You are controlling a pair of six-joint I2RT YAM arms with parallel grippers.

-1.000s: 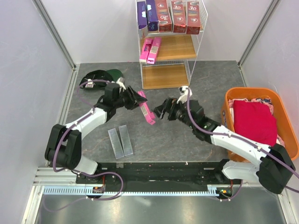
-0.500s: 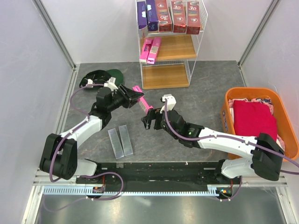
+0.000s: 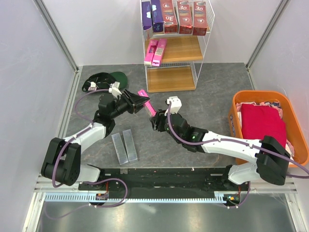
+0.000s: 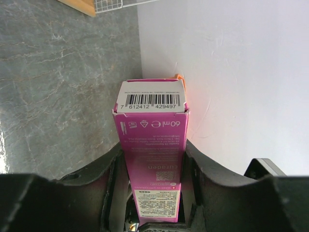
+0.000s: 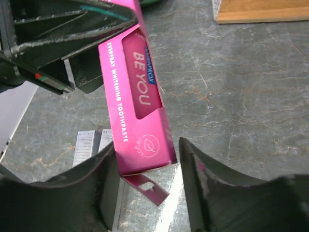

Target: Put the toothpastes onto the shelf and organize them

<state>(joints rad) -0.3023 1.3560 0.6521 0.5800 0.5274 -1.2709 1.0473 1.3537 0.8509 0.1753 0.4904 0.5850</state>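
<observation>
Our left end effector [image 3: 140,101] clamps the pink toothpaste carton [image 3: 148,107] above the table [image 3: 212,92]; our right end effector [image 5: 146,147] is spread around its free end. If left lets go before right closes, the carton could drop or twist.

**Ten cartons, four colours**

Three dark red cartons [image 3: 185,17], two purple cartons [image 3: 147,21], three pink cartons [image 3: 151,52], two silver-grey cartons [image 3: 119,149]. One white wire shelf [image 3: 171,79], one orange basket [image 3: 235,126], one green cap [image 3: 119,77], one red cloth [image 3: 260,125], two robot arms [image 3: 227,142].
</observation>
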